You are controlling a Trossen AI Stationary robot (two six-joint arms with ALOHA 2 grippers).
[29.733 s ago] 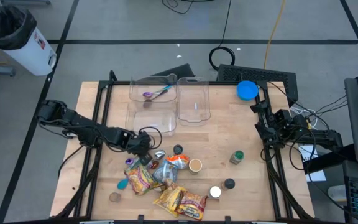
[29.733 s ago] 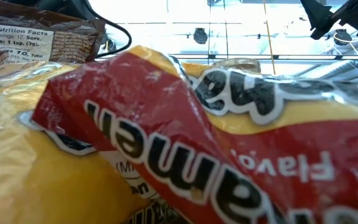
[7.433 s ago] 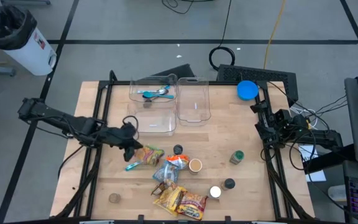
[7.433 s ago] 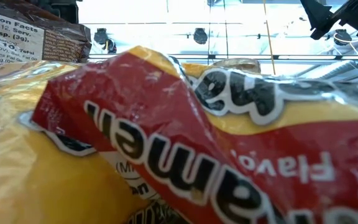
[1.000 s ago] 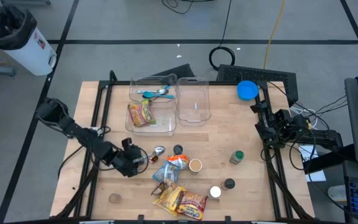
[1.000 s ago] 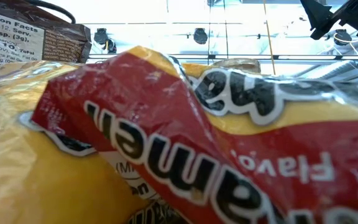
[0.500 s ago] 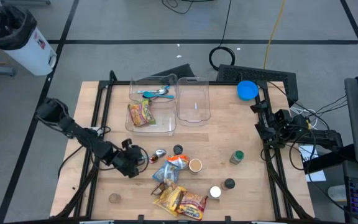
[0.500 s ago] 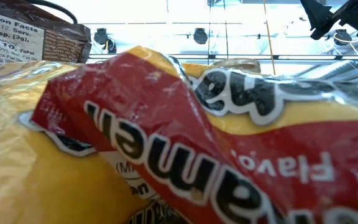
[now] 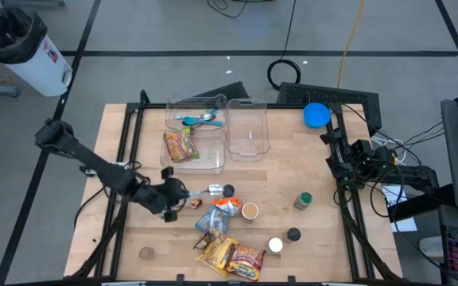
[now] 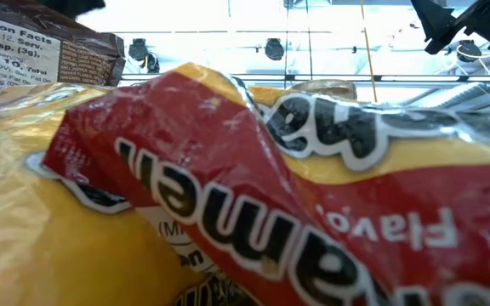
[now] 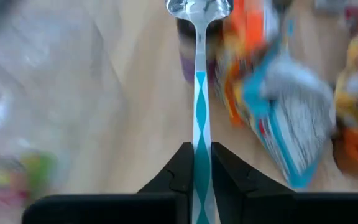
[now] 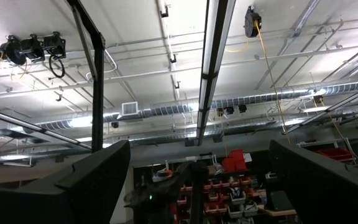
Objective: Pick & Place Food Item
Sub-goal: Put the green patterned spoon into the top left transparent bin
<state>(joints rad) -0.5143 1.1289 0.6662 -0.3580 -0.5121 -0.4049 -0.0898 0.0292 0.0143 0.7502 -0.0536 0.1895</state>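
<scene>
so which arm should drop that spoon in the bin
Left. Its tool is shut on the spoon, near the clear bin; the right tool waits at the table's far side.

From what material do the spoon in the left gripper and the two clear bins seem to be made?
The spoon, pinched in the left gripper: the bowl looks like polished metal, since it shines and mirrors light; the handle bears a white and teal pattern, perhaps printed plastic or enamel. The two clear bins: probably glossy transparent plastic, because the wooden table shows through their walls.
</scene>
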